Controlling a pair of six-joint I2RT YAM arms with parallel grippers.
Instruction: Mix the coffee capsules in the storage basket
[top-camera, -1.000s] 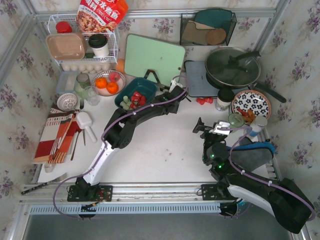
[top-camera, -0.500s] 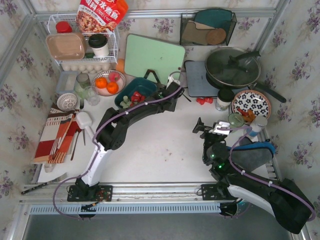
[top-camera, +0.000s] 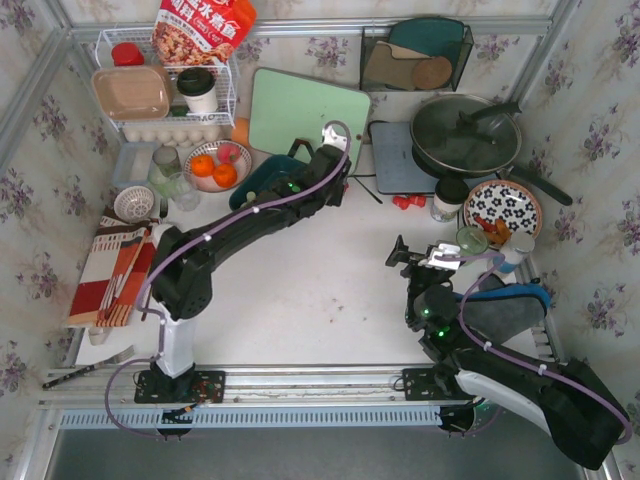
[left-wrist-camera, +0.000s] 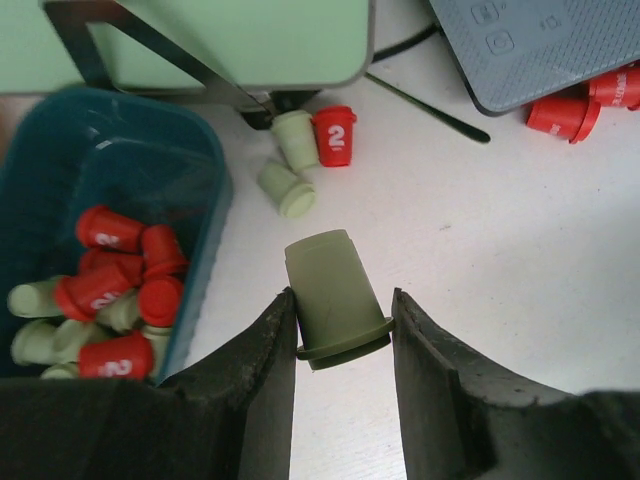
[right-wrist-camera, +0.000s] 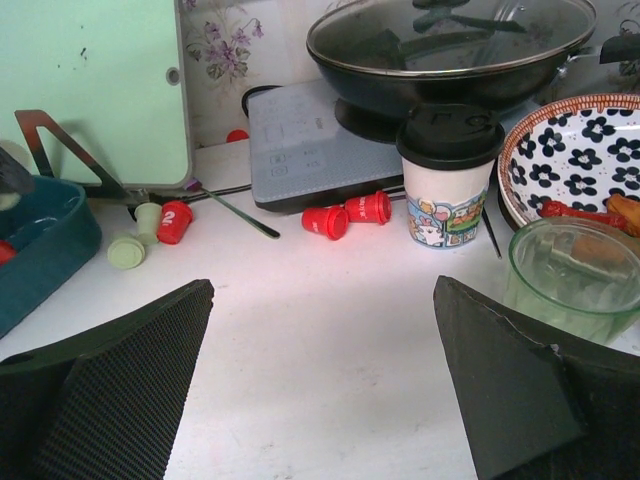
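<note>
The teal storage basket (left-wrist-camera: 214, 190) holds a pile of red and pale green coffee capsules (left-wrist-camera: 118, 292). In the top view my left arm covers most of the basket (top-camera: 249, 192). My left gripper (left-wrist-camera: 342, 296) is shut on a pale green capsule (left-wrist-camera: 330, 272), just right of the basket over the white table. Loose capsules lie beyond it: two green (left-wrist-camera: 289, 189) and one red (left-wrist-camera: 335, 135) by the board stand, and two red (right-wrist-camera: 325, 222) near the grey cooker. My right gripper (right-wrist-camera: 322, 290) stands wide open and holds nothing, well above the table (top-camera: 405, 256).
A green cutting board (top-camera: 308, 112) on a black stand rises behind the basket. A grey induction cooker (top-camera: 400, 160) carries a lidded pan (top-camera: 467, 133). A lidded cup (right-wrist-camera: 448, 190), a floral plate (top-camera: 503, 208) and a glass bowl (right-wrist-camera: 575, 275) stand at right. The plate of oranges (top-camera: 215, 168) and the wire rack (top-camera: 165, 90) are at left.
My left arm has reached further back toward the cutting board, its elbow swinging left. Its jaws have narrowed onto a green capsule. The right arm has not moved.
</note>
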